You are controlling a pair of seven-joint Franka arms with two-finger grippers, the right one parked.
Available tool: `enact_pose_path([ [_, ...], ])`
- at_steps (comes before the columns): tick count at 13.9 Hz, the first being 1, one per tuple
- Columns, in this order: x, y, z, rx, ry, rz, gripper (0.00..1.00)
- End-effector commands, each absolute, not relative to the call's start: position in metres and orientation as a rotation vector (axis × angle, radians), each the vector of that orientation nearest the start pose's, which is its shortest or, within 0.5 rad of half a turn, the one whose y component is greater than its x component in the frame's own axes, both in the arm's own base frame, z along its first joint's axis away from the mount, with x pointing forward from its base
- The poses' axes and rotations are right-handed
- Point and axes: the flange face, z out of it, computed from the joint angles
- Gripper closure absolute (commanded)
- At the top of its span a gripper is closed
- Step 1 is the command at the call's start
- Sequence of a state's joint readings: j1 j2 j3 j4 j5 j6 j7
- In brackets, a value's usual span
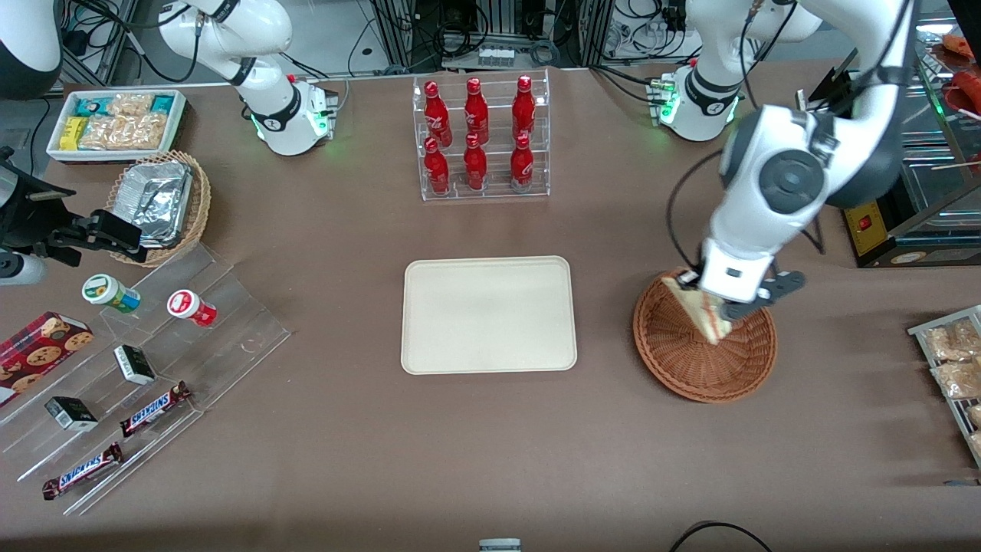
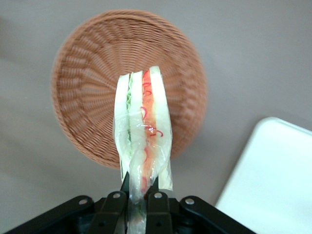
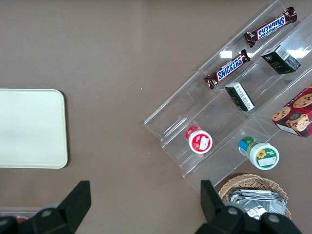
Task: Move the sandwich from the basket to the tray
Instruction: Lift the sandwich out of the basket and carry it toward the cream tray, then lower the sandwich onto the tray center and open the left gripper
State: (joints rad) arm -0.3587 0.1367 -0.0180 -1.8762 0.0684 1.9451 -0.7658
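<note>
Two of my fingers (image 2: 113, 207) are pinched tight on the sandwich (image 2: 143, 141), which is wrapped in clear plastic. My gripper (image 1: 716, 303) hangs over the round brown basket (image 1: 690, 360), and the sandwich is lifted above it, tilted, with its red and green filling edge showing. Nothing else lies in the basket. The cream tray (image 1: 489, 314) sits flat on the brown table (image 1: 490, 445), beside the basket and toward the parked arm's end, with bare table between them. Six red bottles (image 1: 477, 138) stand in a clear rack farther from the front camera than the tray. Way off at the parked arm's end are clear steps with Snickers bars (image 1: 153, 409) and small tubs (image 1: 191, 307). Near the basket at the table's edge, at my own end, sits a rack of snack bags (image 1: 950, 356).
</note>
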Motion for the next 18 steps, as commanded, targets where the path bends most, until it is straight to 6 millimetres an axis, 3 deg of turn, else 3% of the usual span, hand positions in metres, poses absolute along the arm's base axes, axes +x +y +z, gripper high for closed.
enact_pose_path([
  [1, 0.537, -0.278, 0.437, -3.011, -0.410, 0.026, 1.00],
  [4, 0.521, -0.360, 0.421, -3.040, -0.269, 0.011, 1.00],
  [7, 0.512, -0.435, 0.383, -3.038, -0.168, 0.019, 1.00],
  [9, 0.510, -0.474, 0.354, -3.063, -0.100, -0.004, 1.00],
  [12, 0.490, -0.519, 0.317, -3.109, -0.062, -0.081, 1.00],
  [18, 0.464, -0.559, 0.269, -3.146, 0.056, -0.142, 1.00],
])
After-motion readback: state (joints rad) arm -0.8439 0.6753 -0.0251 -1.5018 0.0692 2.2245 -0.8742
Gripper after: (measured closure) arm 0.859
